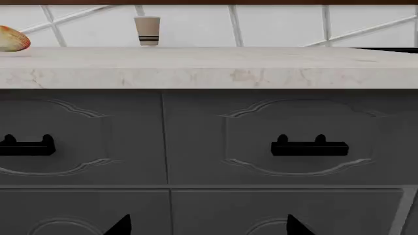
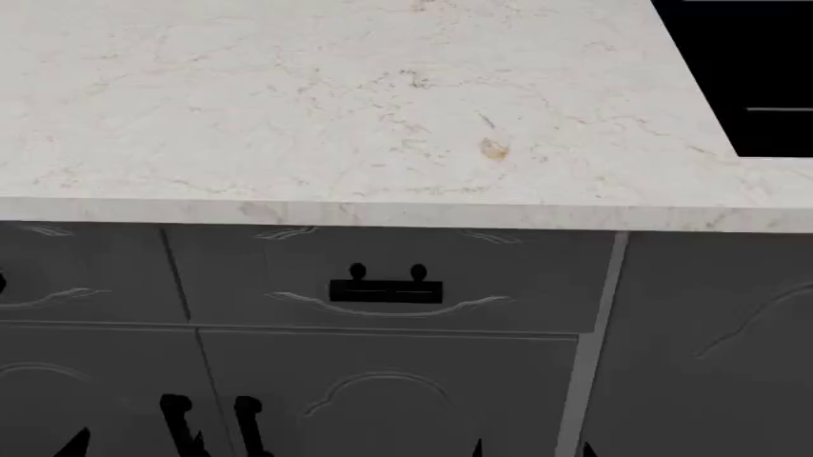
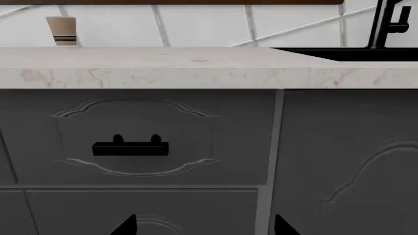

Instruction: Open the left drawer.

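The left drawer [image 1: 78,137] is a dark-grey carved front, closed flush under the counter, and its black bar handle [image 1: 26,147] is cut by the left wrist view's edge. In the head view only part of the left drawer [image 2: 83,271] shows at the far left. The matching drawer front [image 1: 294,137] [image 2: 381,276] [image 3: 137,137] beside it is also closed. My left gripper [image 1: 209,227] is open, back from the cabinet and level with the doors below the drawers. My right gripper [image 3: 205,227] is open too, in front of the matching drawer's side. Neither holds anything.
A pale marble counter [image 2: 318,105] overhangs the drawers. On it a striped cup [image 1: 148,31] [image 3: 62,31] and an orange shell-like object [image 1: 11,39] stand by the tiled wall. A black sink [image 2: 749,76] with a faucet [image 3: 392,19] is at the right. Cabinet doors with vertical handles [image 2: 178,424] are below.
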Controlling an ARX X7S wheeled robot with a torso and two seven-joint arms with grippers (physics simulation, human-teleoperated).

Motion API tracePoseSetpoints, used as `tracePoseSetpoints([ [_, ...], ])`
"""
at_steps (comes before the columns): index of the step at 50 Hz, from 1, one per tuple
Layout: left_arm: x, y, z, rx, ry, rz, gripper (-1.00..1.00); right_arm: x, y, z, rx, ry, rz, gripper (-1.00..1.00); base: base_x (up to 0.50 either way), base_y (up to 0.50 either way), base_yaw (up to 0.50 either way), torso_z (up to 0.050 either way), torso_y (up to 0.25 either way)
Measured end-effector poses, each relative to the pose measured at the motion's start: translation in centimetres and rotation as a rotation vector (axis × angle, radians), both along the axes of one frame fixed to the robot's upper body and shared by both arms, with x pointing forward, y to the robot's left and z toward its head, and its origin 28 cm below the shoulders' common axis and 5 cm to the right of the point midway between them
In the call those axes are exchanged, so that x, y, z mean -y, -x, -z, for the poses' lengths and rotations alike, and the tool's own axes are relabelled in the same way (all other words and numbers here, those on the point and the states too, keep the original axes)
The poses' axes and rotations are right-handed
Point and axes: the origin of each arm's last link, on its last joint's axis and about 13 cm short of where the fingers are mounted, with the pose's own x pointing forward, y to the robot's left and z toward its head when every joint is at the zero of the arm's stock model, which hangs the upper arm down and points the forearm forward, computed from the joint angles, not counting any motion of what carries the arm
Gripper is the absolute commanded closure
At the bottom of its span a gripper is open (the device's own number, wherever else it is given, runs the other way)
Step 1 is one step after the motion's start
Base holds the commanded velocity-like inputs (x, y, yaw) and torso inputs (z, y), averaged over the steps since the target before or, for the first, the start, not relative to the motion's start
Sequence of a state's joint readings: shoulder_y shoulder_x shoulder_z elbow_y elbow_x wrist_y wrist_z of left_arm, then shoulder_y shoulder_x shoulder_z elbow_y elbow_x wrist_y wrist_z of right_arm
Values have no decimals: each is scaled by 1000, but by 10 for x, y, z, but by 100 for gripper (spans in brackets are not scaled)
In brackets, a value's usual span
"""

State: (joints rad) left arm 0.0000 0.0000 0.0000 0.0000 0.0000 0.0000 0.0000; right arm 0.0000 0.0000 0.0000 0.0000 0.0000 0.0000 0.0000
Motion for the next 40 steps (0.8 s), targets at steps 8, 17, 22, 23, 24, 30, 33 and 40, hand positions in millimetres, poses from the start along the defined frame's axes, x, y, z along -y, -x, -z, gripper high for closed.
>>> tracePoseSetpoints([
  [8,-1,1,0,3,5,-3,-100,0,-1,1,-4,18,1,-100,0,0,0,0,0],
  [17,-1,0,1,-8,2,-6,-100,-1,0,1,1,18,4,-100,0,0,0,0,0],
  [22,0,0,1,-13,-1,-9,-100,-1,0,1,1,18,6,-100,0,0,0,0,0],
  [23,0,0,1,-15,-2,-11,-100,-1,0,1,1,18,6,-100,0,0,0,0,0],
  [24,0,0,1,-18,-4,-13,-100,-1,0,1,2,18,6,-100,0,15,0,0,0],
  [30,0,-2,0,-35,-19,-25,-100,0,0,2,5,17,7,-100,0,0,0,0,0],
  [33,0,-2,0,-47,-26,-37,-100,0,0,3,4,17,8,-100,0,0,0,0,0],
  [40,0,-4,1,-68,-39,-61,-100,0,0,4,2,17,9,-100,0,0,0,0,0],
])
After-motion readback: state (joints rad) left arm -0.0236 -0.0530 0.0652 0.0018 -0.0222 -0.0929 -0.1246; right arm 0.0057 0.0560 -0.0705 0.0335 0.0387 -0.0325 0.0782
